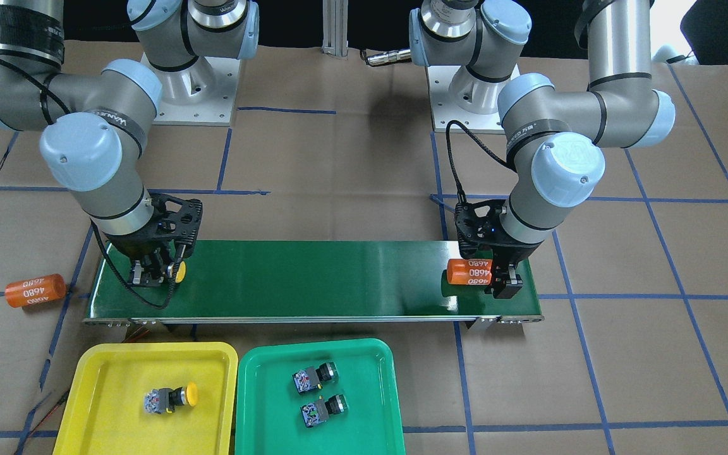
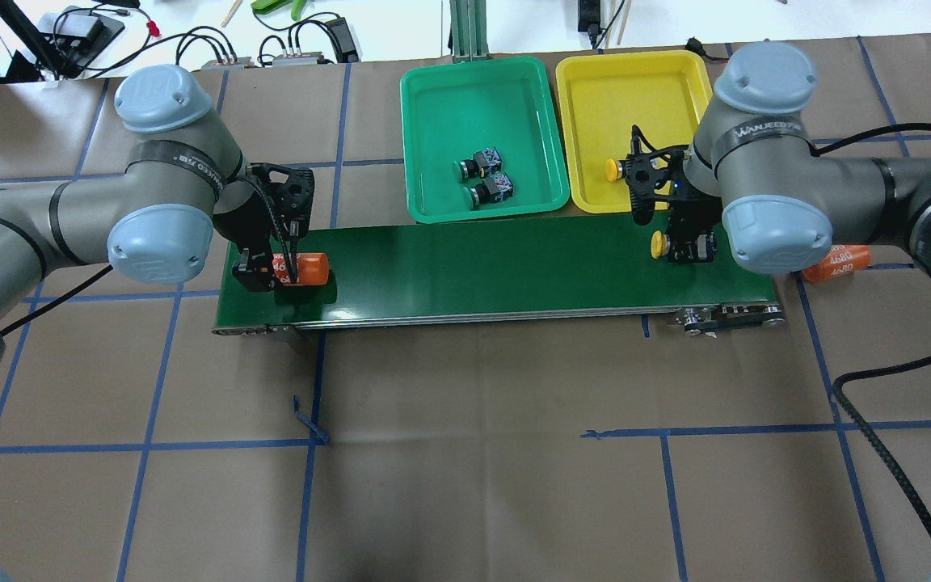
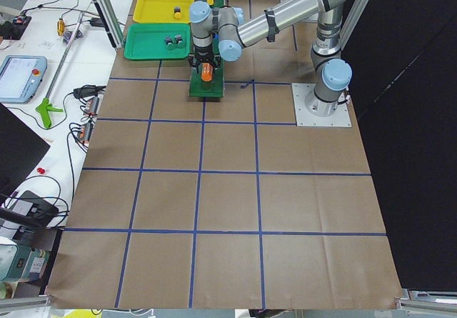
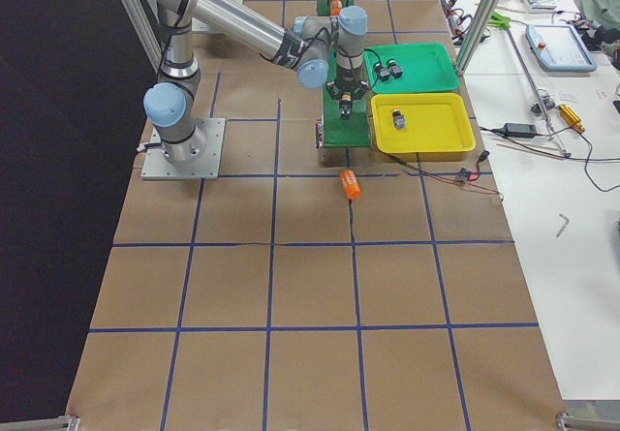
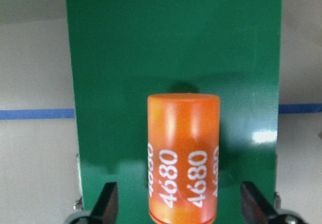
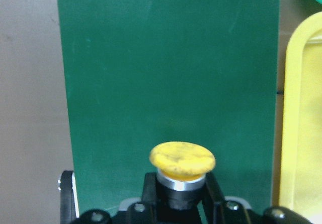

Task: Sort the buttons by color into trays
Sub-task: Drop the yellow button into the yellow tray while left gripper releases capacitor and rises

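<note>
My right gripper (image 1: 152,272) is over the conveyor belt's end nearest the yellow tray (image 1: 117,379). It is shut on the body of a yellow-capped button (image 1: 179,272); in the right wrist view the fingers (image 6: 149,186) hug the body under the cap (image 6: 182,159). A second yellow button (image 1: 171,398) lies in the yellow tray. Two dark-capped buttons (image 1: 315,377) (image 1: 323,409) lie in the green tray (image 1: 364,392). My left gripper (image 2: 271,271) is open at the belt's other end, its fingers (image 5: 108,206) apart on either side of an orange 4680 cylinder (image 5: 183,158).
The long dark-green conveyor belt (image 1: 313,278) runs between the arms, with both trays side by side along its far edge from the robot. A second orange 4680 cylinder (image 1: 35,291) lies on the brown paper beyond the belt's end, by the right arm.
</note>
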